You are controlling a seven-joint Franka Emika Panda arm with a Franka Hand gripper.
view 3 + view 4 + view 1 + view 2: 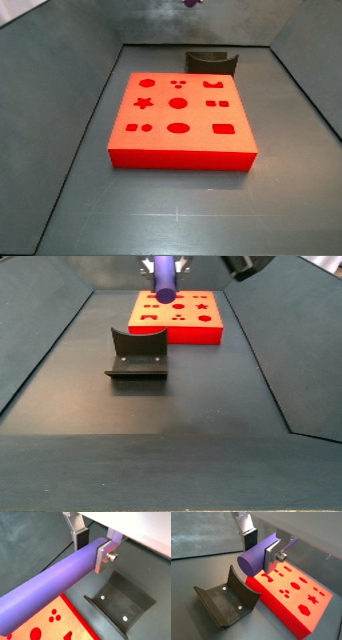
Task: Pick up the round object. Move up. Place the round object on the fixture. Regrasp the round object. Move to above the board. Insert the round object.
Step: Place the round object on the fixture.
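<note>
My gripper (92, 553) is shut on the round object (47, 584), a smooth purple peg, and holds it level, high above the floor. One silver finger plate (102, 558) presses its near side, and the dark pad (81, 541) stands against its far side. In a wrist view the peg's flat end (252, 561) hangs above the gap between the dark fixture (228, 599) and the red-orange board (294, 594). In a side view the peg (164, 278) hangs over the board (177, 318), behind the fixture (138, 353). In another side view only a purple bit (191, 3) shows.
The board (181, 118) lies mid-floor with star, round and square holes. The fixture (211, 62) stands just behind it near the back wall. Dark sloping walls enclose the grey floor (174, 406). Thin black seams run where the floor meets the walls.
</note>
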